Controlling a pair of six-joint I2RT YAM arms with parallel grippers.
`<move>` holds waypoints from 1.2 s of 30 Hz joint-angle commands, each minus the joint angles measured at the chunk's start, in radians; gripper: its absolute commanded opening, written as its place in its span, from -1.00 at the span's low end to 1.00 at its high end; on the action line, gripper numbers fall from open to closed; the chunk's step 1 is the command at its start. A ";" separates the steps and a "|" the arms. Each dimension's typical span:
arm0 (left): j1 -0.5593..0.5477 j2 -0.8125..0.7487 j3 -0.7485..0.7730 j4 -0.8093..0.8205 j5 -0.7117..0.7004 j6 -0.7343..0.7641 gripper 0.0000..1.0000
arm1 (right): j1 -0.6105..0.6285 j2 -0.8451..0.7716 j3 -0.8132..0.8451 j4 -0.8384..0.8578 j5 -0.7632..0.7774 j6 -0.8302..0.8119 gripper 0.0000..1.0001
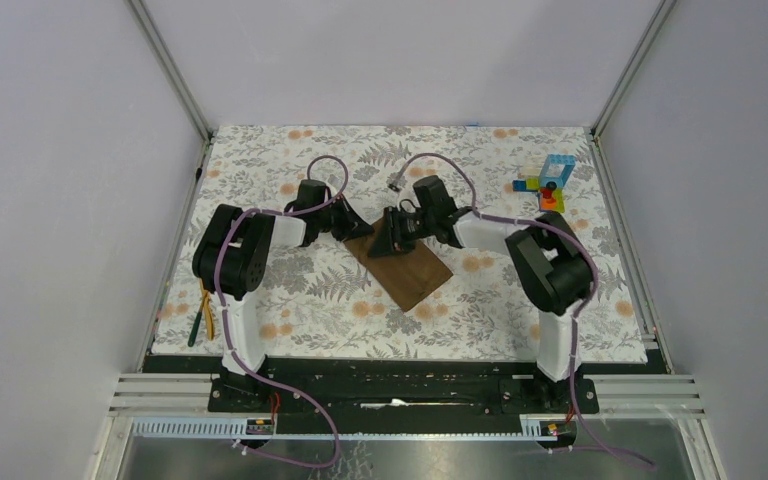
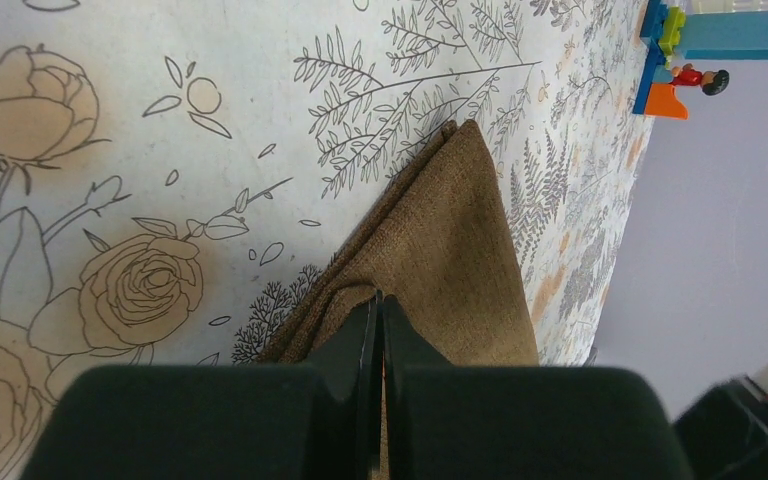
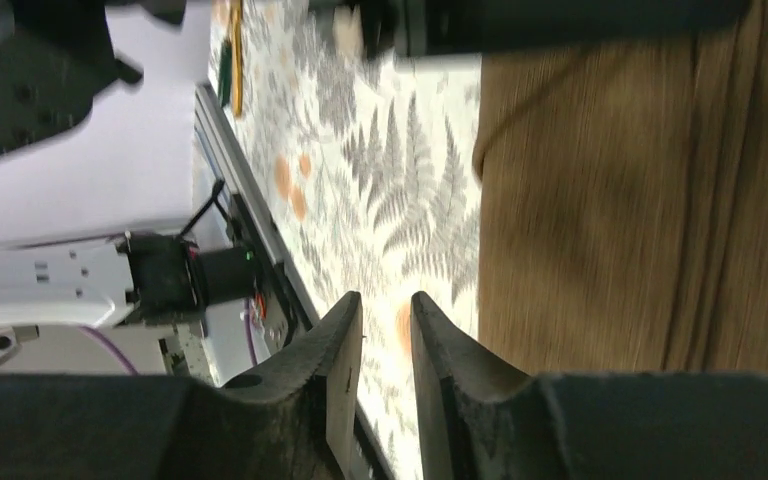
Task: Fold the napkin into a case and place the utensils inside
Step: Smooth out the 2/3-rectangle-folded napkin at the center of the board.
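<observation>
The brown napkin (image 1: 407, 267) lies folded into a slanted rectangle at the middle of the table. My left gripper (image 1: 357, 228) is at its far left corner. In the left wrist view the jaws (image 2: 380, 298) are shut on the napkin's folded edge (image 2: 450, 230), with cloth showing between them. My right gripper (image 1: 387, 240) is over the napkin's far end. In the right wrist view it (image 3: 385, 300) is open by a narrow gap with nothing in it, beside the napkin (image 3: 620, 200). The yellow-orange utensils (image 1: 207, 312) lie at the table's left edge and also show in the right wrist view (image 3: 236, 50).
A small stack of colourful toy blocks (image 1: 548, 183) stands at the far right and also shows in the left wrist view (image 2: 705, 45). The floral table covering (image 1: 310, 300) spreads under everything. A metal rail (image 1: 410, 385) runs along the near edge by the arm bases.
</observation>
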 commanded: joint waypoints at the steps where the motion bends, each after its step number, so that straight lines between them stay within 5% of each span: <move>1: 0.010 -0.010 -0.034 -0.031 -0.024 0.027 -1.00 | 0.010 0.165 0.134 0.155 -0.075 0.127 -0.33; 6: 0.014 -0.006 -0.030 -0.042 -0.026 0.025 -1.00 | 0.016 0.291 0.215 0.220 -0.106 0.175 -0.22; 12: 0.016 -0.006 -0.034 -0.051 -0.035 0.026 -1.00 | 0.020 0.323 0.100 0.320 -0.151 0.199 -0.06; 36: 0.033 0.022 -0.008 -0.084 -0.041 0.042 -1.00 | 0.022 -0.002 -0.381 0.422 -0.230 0.115 0.12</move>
